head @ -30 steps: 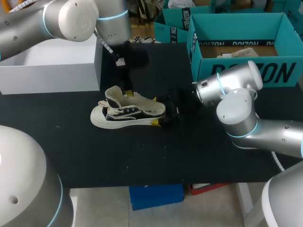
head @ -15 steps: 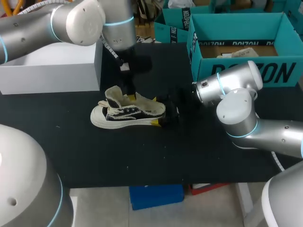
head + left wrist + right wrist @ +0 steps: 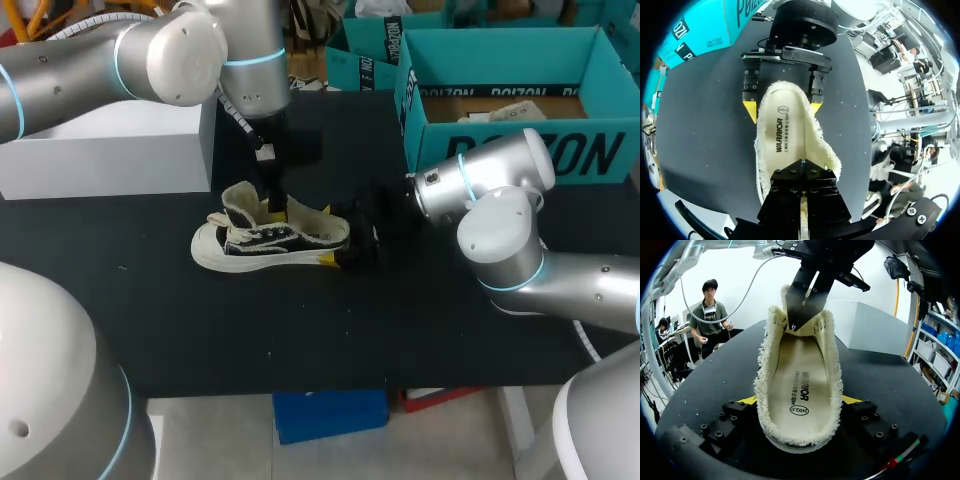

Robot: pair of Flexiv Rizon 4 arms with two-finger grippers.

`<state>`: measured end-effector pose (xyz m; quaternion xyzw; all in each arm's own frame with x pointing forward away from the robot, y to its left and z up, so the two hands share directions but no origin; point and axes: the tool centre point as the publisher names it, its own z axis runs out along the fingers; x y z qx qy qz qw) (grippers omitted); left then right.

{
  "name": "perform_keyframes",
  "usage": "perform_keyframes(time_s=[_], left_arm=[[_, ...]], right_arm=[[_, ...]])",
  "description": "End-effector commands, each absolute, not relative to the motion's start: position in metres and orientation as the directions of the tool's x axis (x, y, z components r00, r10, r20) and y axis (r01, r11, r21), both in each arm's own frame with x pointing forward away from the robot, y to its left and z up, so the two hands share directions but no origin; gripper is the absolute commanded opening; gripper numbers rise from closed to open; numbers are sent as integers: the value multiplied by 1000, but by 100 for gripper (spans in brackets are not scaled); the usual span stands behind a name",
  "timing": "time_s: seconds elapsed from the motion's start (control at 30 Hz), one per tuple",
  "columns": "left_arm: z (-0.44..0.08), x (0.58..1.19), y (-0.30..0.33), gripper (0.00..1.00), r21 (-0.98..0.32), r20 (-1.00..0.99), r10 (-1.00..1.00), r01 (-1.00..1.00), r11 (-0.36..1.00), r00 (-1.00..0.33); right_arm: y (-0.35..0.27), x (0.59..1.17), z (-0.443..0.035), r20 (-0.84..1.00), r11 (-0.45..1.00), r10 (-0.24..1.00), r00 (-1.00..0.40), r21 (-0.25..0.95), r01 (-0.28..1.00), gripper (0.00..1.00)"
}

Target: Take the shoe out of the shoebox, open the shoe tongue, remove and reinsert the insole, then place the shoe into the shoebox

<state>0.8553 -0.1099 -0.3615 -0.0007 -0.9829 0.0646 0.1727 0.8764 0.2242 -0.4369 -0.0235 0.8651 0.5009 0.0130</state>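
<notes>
- The right hand (image 3: 800,401) clamped the shoe (image 3: 270,240) at its heel from both sides.
- The left hand (image 3: 792,325) reached into the shoe with fingers together; any hold was unclear.
- Bare desk (image 3: 450,330) lay all round the shoe, its edges well apart.

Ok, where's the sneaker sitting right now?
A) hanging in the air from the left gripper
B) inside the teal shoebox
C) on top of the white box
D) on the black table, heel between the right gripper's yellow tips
D: the sneaker stands on the black table, the right gripper flanking its heel with a yellow tip on each side, apart from the teal shoebox.
</notes>
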Motion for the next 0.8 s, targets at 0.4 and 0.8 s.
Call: perform_keyframes(time_s=[0.4,0.8], left_arm=[[-385,840,-108,0,-113,374,17,-27,993,-927],[-400,833,-109,0,-95,366,10,-27,995,-930]], right_arm=[[225,877,-438,-46,498,-27,-999,865,-53,0],[225,877,-438,-46,498,-27,-999,865,-53,0]])
